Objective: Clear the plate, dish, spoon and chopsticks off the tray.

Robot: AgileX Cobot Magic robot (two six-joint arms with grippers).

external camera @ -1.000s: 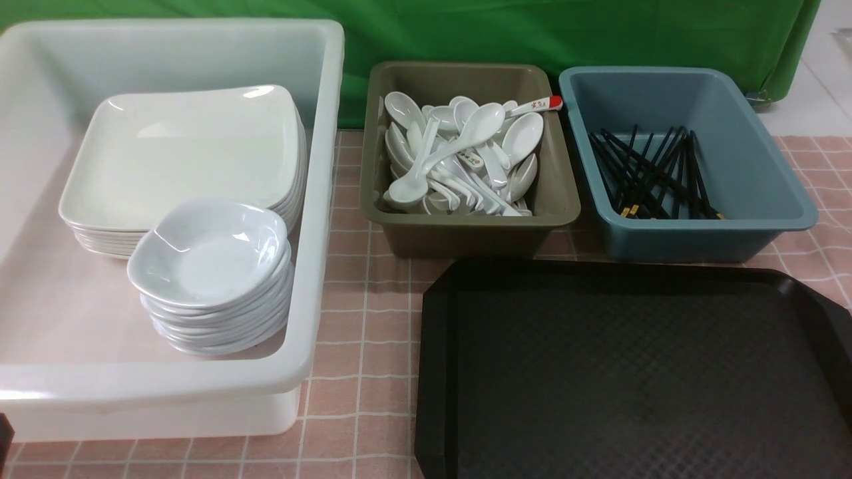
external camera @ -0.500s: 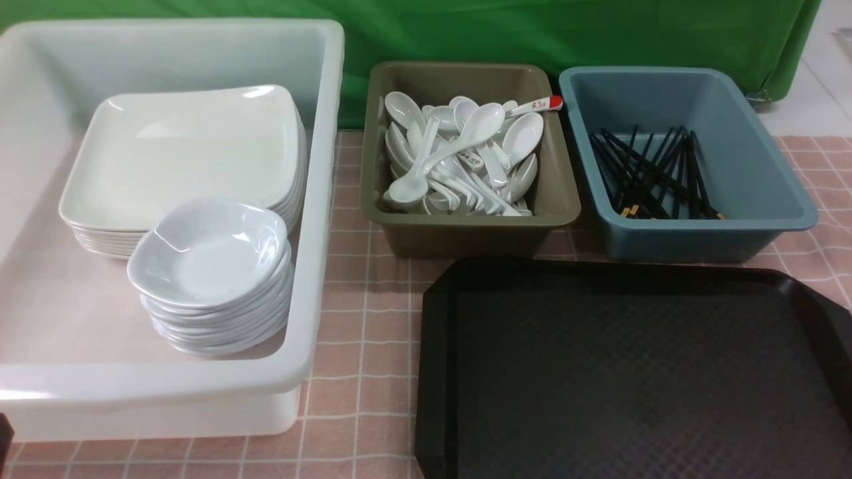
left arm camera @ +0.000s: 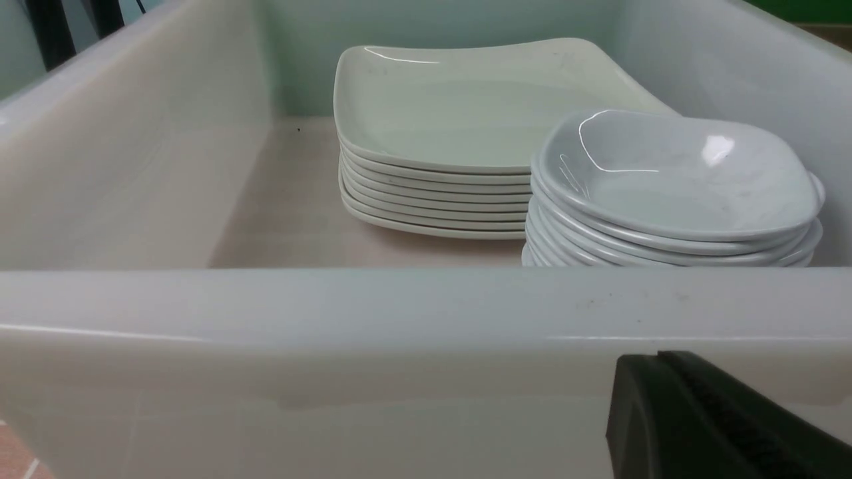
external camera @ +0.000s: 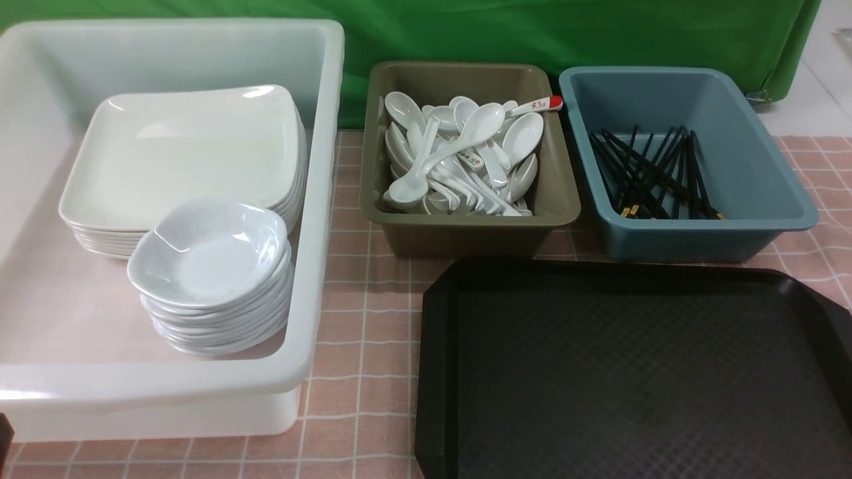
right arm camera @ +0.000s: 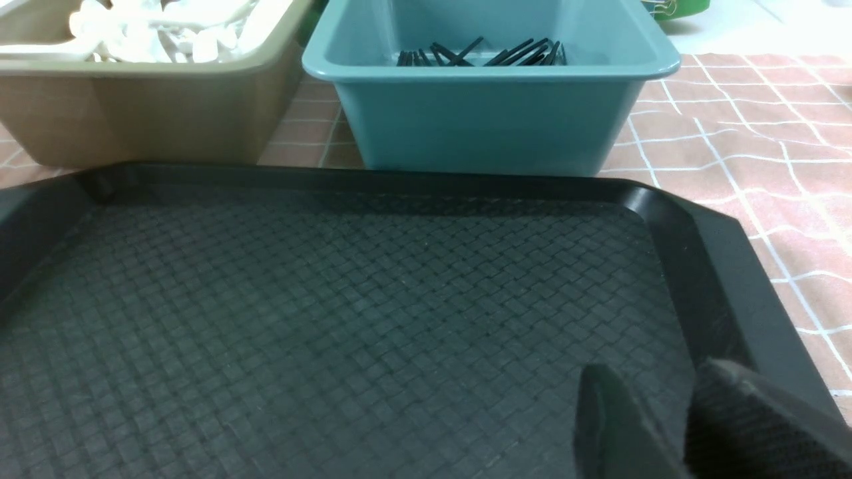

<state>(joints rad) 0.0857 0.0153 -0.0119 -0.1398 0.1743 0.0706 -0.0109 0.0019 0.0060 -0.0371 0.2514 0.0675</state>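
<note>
The black tray (external camera: pixel 639 372) lies at the front right with nothing on it; its diamond-textured floor (right arm camera: pixel 333 299) fills the right wrist view. My right gripper (right arm camera: pixel 655 374) hovers over the tray's near right corner, open and holding nothing. A white square plate (external camera: pixel 180 153) tops a stack in the white tub (external camera: pixel 313 266), and a small dish (external camera: pixel 206 249) tops a second stack in front of it. My left gripper (left arm camera: pixel 657 359) is shut and empty, just outside the tub's near wall (left arm camera: pixel 333 319). White spoons (external camera: pixel 459 143) fill the olive bin. Black chopsticks (external camera: pixel 655 176) lie in the blue bin.
The olive bin (external camera: pixel 466 229) and the blue bin (external camera: pixel 699 236) stand side by side right behind the tray. A red-tipped spoon (external camera: pixel 539 105) rests on the olive bin's right rim. A pink checked cloth (external camera: pixel 359 319) covers the table, and a green backdrop hangs behind.
</note>
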